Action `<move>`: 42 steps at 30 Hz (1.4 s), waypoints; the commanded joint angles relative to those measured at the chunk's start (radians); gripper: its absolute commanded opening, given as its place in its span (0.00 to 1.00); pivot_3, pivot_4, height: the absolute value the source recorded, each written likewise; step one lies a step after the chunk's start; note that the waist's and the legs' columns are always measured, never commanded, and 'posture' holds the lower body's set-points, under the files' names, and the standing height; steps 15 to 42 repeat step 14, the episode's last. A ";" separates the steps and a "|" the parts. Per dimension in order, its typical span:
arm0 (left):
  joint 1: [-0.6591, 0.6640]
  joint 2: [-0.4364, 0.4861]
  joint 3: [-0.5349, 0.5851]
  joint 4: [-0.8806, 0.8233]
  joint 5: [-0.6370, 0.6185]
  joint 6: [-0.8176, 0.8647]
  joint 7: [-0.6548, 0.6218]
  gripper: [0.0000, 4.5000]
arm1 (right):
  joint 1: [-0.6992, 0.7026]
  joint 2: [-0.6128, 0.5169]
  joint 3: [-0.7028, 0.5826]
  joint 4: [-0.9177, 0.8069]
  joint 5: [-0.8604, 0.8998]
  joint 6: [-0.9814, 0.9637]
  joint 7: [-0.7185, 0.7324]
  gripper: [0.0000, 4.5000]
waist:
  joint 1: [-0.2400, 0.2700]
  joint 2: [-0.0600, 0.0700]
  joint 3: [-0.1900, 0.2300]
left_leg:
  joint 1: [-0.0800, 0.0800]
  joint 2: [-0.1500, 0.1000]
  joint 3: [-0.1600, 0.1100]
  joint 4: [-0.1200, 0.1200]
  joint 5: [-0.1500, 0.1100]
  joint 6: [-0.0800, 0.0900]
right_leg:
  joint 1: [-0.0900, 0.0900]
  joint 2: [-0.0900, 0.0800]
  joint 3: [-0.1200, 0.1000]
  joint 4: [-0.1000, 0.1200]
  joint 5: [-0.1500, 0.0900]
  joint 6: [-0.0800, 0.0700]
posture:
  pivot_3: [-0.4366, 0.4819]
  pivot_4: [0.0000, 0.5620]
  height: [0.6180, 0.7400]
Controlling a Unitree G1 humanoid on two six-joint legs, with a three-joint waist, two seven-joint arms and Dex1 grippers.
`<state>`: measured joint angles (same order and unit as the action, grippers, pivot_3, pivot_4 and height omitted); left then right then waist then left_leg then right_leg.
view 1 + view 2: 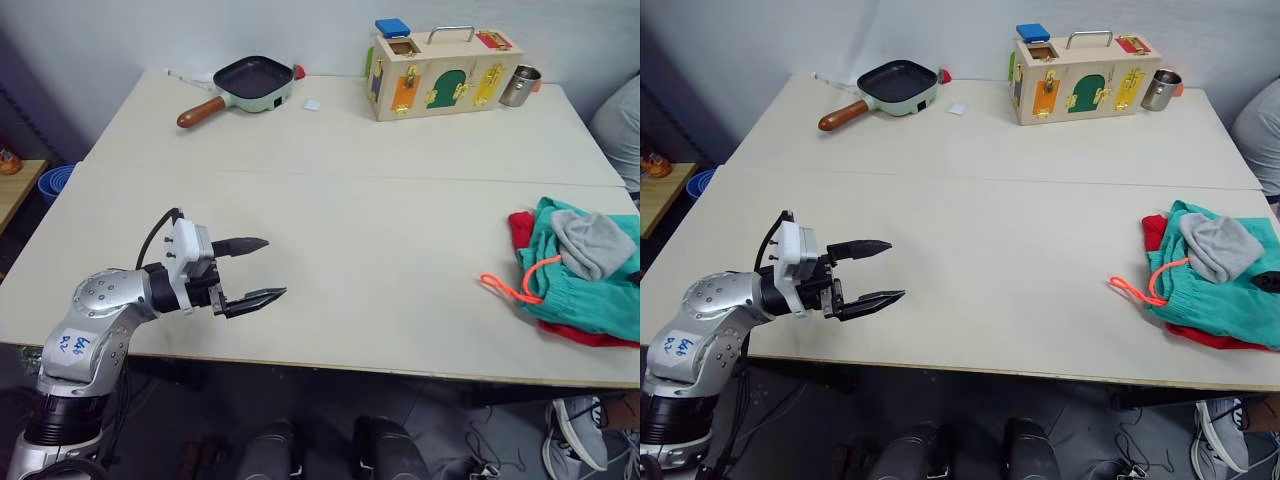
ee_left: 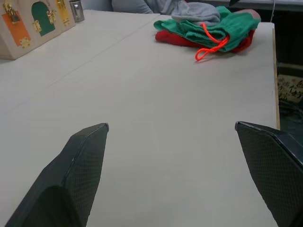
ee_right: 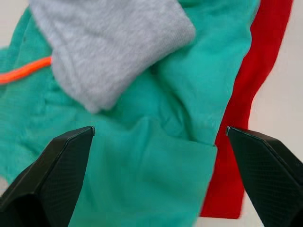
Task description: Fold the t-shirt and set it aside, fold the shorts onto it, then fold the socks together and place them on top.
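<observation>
The red t-shirt (image 1: 522,232) lies folded at the bottom of a stack near the table's right edge, showing only as a red margin along the stack's left and near sides. The teal-green shorts (image 1: 588,298) rest folded on top of it, loosely rumpled, their neon orange drawstring looping out onto the table to the left. The light grey socks (image 1: 593,243) sit bundled on the shorts.

Head stereo looks down over table (image 1: 380,200); right wrist close above shorts (image 3: 156,156), shared.
</observation>
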<state>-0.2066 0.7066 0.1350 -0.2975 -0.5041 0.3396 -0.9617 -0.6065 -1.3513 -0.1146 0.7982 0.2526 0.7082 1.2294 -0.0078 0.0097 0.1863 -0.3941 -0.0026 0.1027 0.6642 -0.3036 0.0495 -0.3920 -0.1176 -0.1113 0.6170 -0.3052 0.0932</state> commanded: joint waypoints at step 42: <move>0.206 0.042 0.089 0.085 0.226 -0.260 0.098 1.00 | 0.229 0.665 0.056 -0.465 0.081 -1.095 0.218 0.99 | 0.028 -0.005 0.002 | 0.005 0.002 0.003 0.001 -0.006 0.001 | 0.002 -0.001 0.004 0.004 -0.001 -0.002 | 0.48 0.27 1.00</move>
